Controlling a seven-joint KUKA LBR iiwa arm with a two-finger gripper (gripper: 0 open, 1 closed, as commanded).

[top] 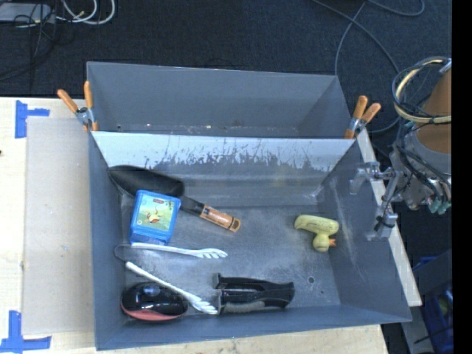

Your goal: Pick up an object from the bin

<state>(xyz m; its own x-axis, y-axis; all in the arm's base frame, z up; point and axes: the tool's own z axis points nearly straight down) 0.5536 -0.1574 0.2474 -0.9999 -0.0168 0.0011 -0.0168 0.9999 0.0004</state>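
Note:
My gripper hangs at the bin's right side, above the sloping right wall, with nothing seen in it. The loose thing nearest to it is a small yellow toy duck, lying on the bin floor to its left and well apart from it. Lower down, near the front wall, lies a black tool with a thick moulded handle.
The left half of the bin holds a black trowel with an orange-brown handle, a blue box, a pair of white-tipped tongs and a black and red oval thing. Bare floor lies around the duck.

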